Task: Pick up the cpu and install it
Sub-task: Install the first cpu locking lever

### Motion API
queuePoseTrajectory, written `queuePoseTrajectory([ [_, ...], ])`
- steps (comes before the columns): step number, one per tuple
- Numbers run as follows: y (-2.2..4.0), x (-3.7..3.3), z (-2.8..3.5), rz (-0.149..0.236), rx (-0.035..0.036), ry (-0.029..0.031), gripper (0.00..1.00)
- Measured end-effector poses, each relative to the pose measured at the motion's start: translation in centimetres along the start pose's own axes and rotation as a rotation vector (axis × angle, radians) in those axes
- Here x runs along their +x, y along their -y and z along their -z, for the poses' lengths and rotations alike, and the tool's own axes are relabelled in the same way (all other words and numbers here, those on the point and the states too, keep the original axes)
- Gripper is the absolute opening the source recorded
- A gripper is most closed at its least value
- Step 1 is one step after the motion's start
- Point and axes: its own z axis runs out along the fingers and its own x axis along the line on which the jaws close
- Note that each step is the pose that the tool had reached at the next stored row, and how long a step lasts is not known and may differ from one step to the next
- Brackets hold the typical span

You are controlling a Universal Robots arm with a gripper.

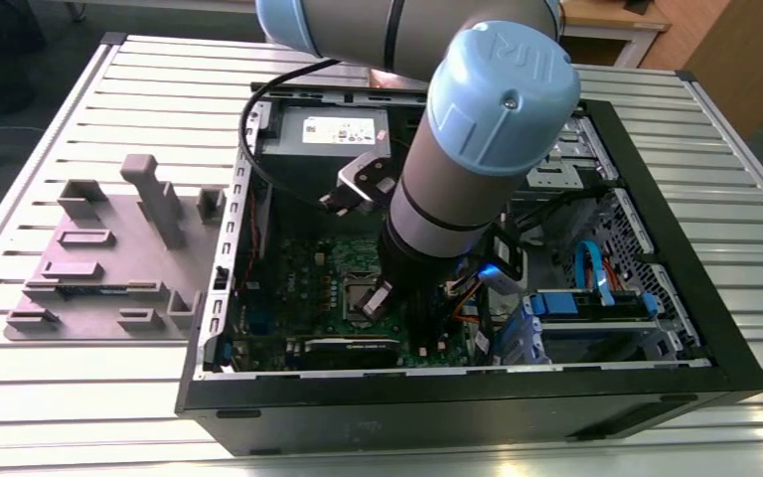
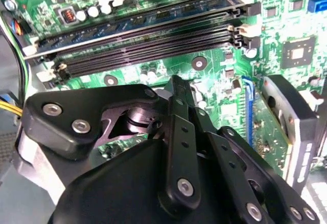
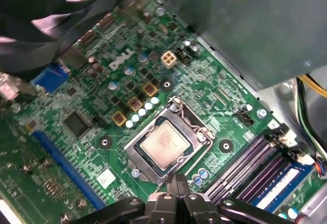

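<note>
The cpu (image 3: 164, 144), a small pale metal square, lies flat in the socket of the green circuit board (image 3: 92, 101), with the metal socket frame (image 3: 137, 158) around it. My gripper (image 3: 177, 179) hovers just off the socket's edge on the memory-slot side; its fingers are pressed together with nothing between them. In the exterior view the gripper (image 1: 374, 301) reaches down into the open computer case (image 1: 699, 298), right over the socket (image 1: 351, 296). In the second wrist view the gripper's black linkage (image 2: 179, 147) stands in front of the board.
Long black memory slots (image 2: 153, 37) run beside the socket. A big grey box with a white label (image 1: 322, 134) sits at the case's far end. Blue cables (image 1: 594, 273) and a drive bay lie on the exterior view's right. A grey fixture (image 1: 110, 253) stands outside the case.
</note>
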Motion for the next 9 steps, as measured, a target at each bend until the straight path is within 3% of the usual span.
queuePoseTrajectory([
  [3,0.00,0.01,0.01,0.021,0.0001,-0.0028,0.11],
  [9,0.01,-0.03,-0.15,0.034,-0.0007,-0.0014,0.11],
])
